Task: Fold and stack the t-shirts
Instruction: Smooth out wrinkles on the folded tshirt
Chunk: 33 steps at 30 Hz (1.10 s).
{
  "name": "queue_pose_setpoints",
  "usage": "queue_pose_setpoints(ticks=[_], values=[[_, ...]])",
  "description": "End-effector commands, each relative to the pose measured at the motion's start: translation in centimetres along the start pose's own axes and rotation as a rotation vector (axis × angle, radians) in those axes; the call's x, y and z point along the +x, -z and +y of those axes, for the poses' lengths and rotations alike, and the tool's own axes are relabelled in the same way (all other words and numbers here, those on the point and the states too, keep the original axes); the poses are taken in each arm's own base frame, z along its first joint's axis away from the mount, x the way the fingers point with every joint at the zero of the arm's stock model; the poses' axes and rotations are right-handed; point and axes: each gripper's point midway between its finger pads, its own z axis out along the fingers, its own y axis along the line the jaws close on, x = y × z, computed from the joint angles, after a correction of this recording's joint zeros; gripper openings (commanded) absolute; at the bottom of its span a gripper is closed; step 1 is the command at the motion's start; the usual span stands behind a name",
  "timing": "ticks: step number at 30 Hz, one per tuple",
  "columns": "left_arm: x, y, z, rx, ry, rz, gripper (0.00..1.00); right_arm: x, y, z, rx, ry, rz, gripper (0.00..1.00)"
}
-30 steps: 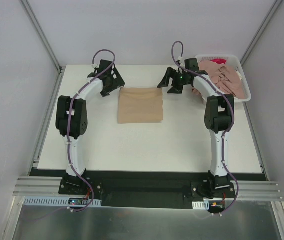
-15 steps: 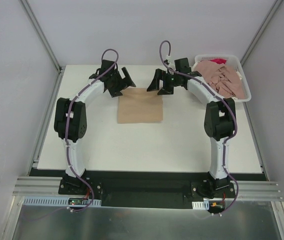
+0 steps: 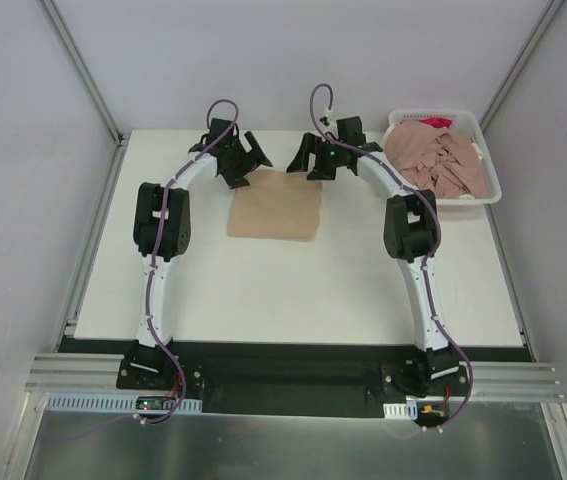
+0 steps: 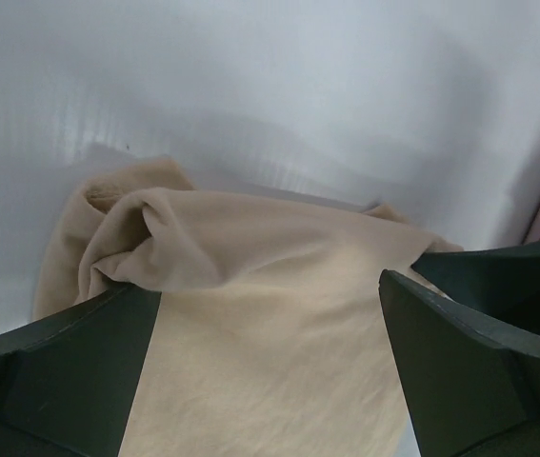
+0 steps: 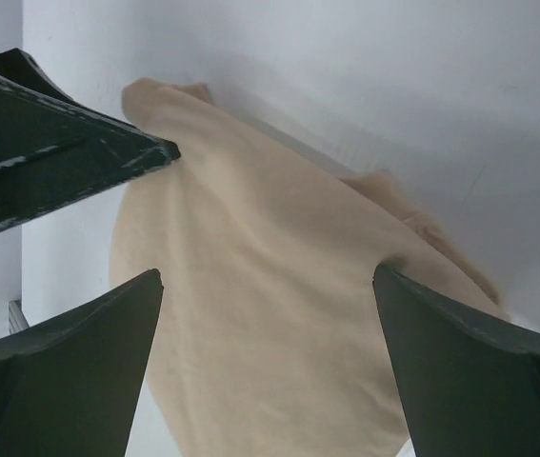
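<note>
A folded tan-beige t-shirt [image 3: 275, 208] lies flat on the white table, towards the back. My left gripper [image 3: 248, 160] is open at its far left corner, jaws spread over the cloth [image 4: 270, 314]. My right gripper [image 3: 308, 160] is open at its far right corner, jaws spread over the cloth [image 5: 270, 314]. Neither grips it. The far edge is bunched at the left corner [image 4: 146, 238]. Several dusty pink t-shirts [image 3: 438, 160] lie piled in the basket.
A white lattice basket [image 3: 491, 178] stands at the back right of the table [image 3: 293, 290]. Grey walls close in the back and sides. The left gripper's finger [image 5: 50, 171] shows in the right wrist view.
Both grippers moved inward and towards the back, now over the tan shirt's far corners. The shirt's far edge has shifted and the cloth lies slightly skewed.
</note>
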Motion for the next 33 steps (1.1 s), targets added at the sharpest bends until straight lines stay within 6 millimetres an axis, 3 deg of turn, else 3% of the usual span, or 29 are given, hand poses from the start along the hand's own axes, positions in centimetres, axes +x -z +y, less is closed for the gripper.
queue_pose_setpoints(ticks=[1,5,10,13,14,15,16,17,18,19,20,21,22,23,24,25,26,27,28,29,31,33], values=[[-0.9,-1.0,0.3,0.027,0.05,0.006,0.99,-0.9,-1.9,-2.5,0.038,-0.037,-0.049,0.97],[0.1,-1.0,1.1,0.013,0.055,0.033,0.99,-0.7,-3.0,-4.3,0.062,-0.089,-0.062,0.97],[1.0,0.1,1.3,0.013,0.04,0.054,0.99,-1.1,-2.8,-3.8,0.058,-0.09,-0.073,0.97],[2.6,1.2,1.4,0.013,0.042,0.087,0.99,0.5,-2.2,-3.0,0.063,-0.086,-0.034,0.97],[3.4,1.6,1.2,0.006,0.038,0.096,0.99,2.0,-1.6,-2.5,0.072,-0.09,-0.002,0.97],[5.0,1.6,2.6,-0.032,0.047,0.119,0.99,3.2,-1.4,-2.3,0.078,-0.09,0.021,0.97],[5.5,2.6,2.0,-0.026,0.038,0.117,0.99,4.0,-1.0,-2.1,0.087,-0.09,0.035,0.97],[6.2,3.1,2.1,-0.035,0.036,0.121,0.99,3.5,0.3,-0.1,0.074,-0.061,0.009,0.97],[8.6,3.2,3.6,-0.081,0.043,0.156,0.99,6.8,0.5,-1.6,0.121,-0.096,0.062,0.97],[8.8,4.8,2.7,-0.071,0.032,0.137,0.99,7.4,1.1,-1.4,0.131,-0.097,0.06,0.97],[9.7,5.4,3.0,-0.089,0.04,0.135,0.99,7.0,2.5,0.2,0.117,-0.074,0.023,0.97],[12.5,5.9,4.7,-0.141,0.045,0.168,0.99,9.7,3.0,-1.0,0.157,-0.106,0.061,0.97],[12.3,7.7,4.2,-0.147,0.033,0.117,0.99,10.7,3.7,-1.0,0.171,-0.112,0.069,0.97],[13.2,8.5,4.5,-0.16,0.043,0.107,0.99,10.3,5.2,0.5,0.162,-0.084,0.037,0.97],[15.5,9.2,6.5,-0.211,0.05,0.128,0.99,13.2,5.9,-0.6,0.205,-0.102,0.075,0.97],[16.3,10.7,5.3,-0.193,0.023,0.1,0.99,13.9,6.7,-0.5,0.213,-0.089,0.077,0.97],[17.2,11.4,5.3,-0.197,0.03,0.094,0.99,13.8,7.9,1.0,0.201,-0.066,0.057,0.97],[18.9,12.0,6.5,-0.221,0.027,0.11,0.99,14.7,8.5,1.1,0.206,-0.061,0.066,0.97],[19.8,13.2,5.2,-0.189,0.003,0.1,0.99,16.5,9.1,0.8,0.216,-0.071,0.093,0.97],[20.6,13.5,5.7,-0.199,0.005,0.099,0.99,16.7,10.1,2.0,0.2,-0.045,0.084,0.97],[21.2,14.7,4.2,-0.153,-0.018,0.093,0.99,18.0,11.1,2.5,0.202,-0.04,0.106,0.97],[21.1,15.5,3.5,-0.127,-0.022,0.078,0.99,17.6,12.4,4.1,0.195,0.01,0.08,0.97]])
